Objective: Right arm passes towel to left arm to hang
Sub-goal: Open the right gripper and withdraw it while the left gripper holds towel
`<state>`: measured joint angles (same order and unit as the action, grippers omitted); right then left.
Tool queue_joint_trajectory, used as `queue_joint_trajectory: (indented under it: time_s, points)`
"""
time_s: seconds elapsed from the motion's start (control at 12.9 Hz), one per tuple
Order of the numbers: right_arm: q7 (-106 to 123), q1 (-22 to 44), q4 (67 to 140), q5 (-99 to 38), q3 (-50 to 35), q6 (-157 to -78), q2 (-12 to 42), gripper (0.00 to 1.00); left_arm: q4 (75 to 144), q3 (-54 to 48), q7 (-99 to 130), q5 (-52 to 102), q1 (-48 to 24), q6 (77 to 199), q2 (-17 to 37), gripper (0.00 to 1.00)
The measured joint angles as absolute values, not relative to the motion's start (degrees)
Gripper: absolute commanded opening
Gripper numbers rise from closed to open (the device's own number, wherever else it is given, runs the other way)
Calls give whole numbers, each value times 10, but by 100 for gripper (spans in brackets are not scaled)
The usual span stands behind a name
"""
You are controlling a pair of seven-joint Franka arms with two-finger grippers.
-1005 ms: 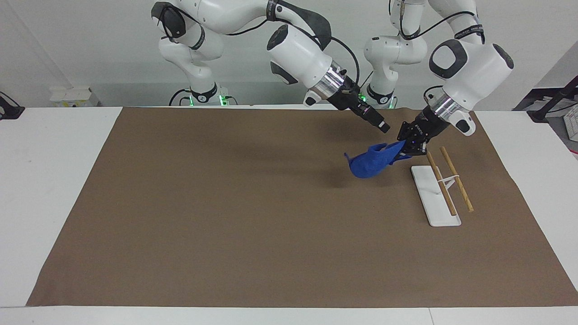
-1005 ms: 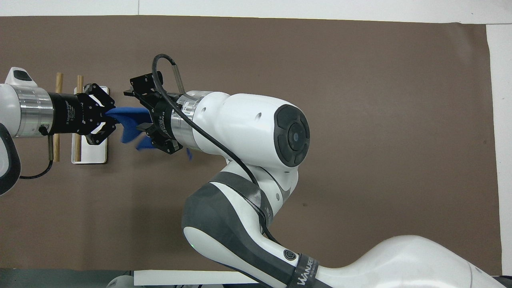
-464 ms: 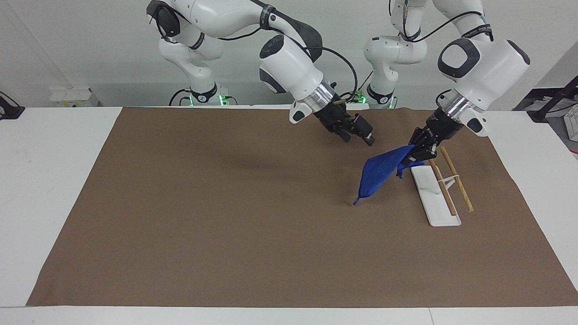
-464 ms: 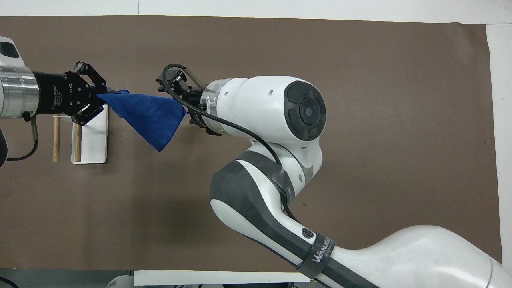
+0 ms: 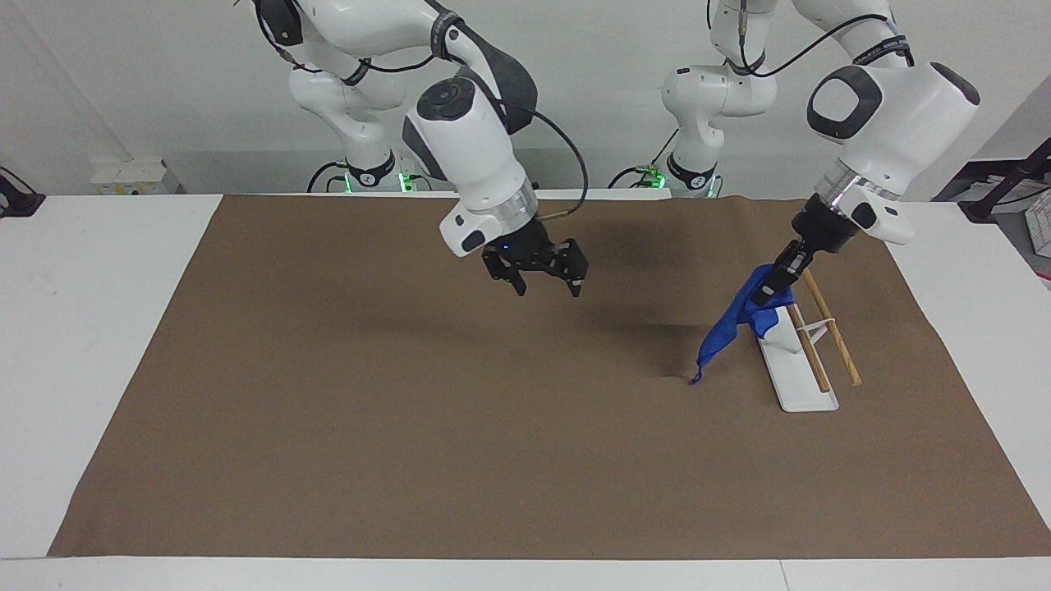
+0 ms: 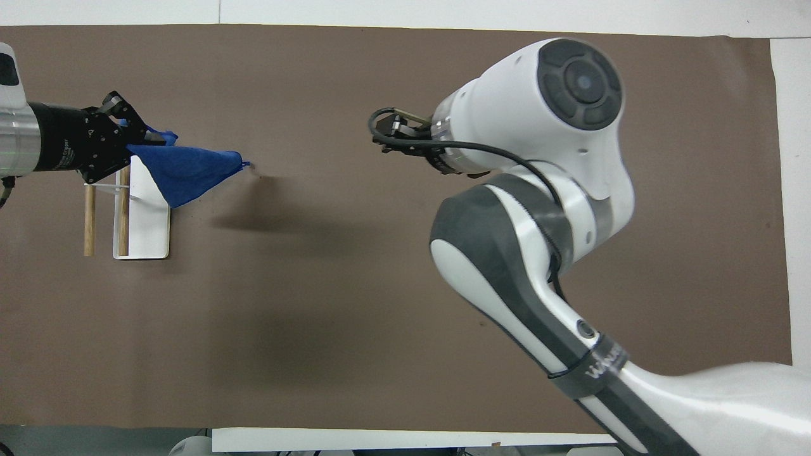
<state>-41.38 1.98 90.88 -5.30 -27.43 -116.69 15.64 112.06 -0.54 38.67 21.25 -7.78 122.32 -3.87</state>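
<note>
The big white counter has a wide brown paper-like mat lying flat over most of it, and a plain pale wall stands at the robots' end of the room.

The white jointed right arm hangs over the middle of the mat. A black band near its base has letters that look like "WANJEE", but they are hard to read. Its black two-finger claw shows a tiny blue light and its fingers are spread wide with nothing between them. From overhead this claw is mostly hidden under the arm's own big white wrist.

The white jointed left arm reaches down at the left arm's end of the counter. From overhead most of it is cut off at the edge. Its black two-finger claw is pinching one corner of the small royal-blue terry towel. There is small white writing on the claw's body, too small to read.

The towel hangs from that claw down toward seven o'clock in the facing view, and its low tip is right at the mat.

Just beside the towel sits a small rack with a flat white base and two thin wooden rods.
</note>
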Motion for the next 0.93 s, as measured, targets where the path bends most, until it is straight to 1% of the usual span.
queue_joint_trajectory:
  time_s: [0.23, 0.39, 0.46, 0.62, 0.93]
  points:
    - [-323, 21, 909, -53, -171, -1038, 102, 100, 1123, -4, 361, 205, -54, 1227, -34, 0]
    - [-242, 48, 909, -52, -84, -980, 71, 100, 1129, -4, 396, 205, -43, 1229, -34, 0]
    - [-200, 57, 910, -52, -45, -963, 59, 100, 1136, -4, 411, 205, -39, 1238, -34, 0]
    - [-136, 58, 915, -45, 1, -950, 39, 100, 1158, -4, 417, 205, -16, 1270, -36, 0]
    - [-54, 60, 924, 7, 41, -933, -1, 100, 1179, -4, 309, 208, 40, 1300, -32, 0]
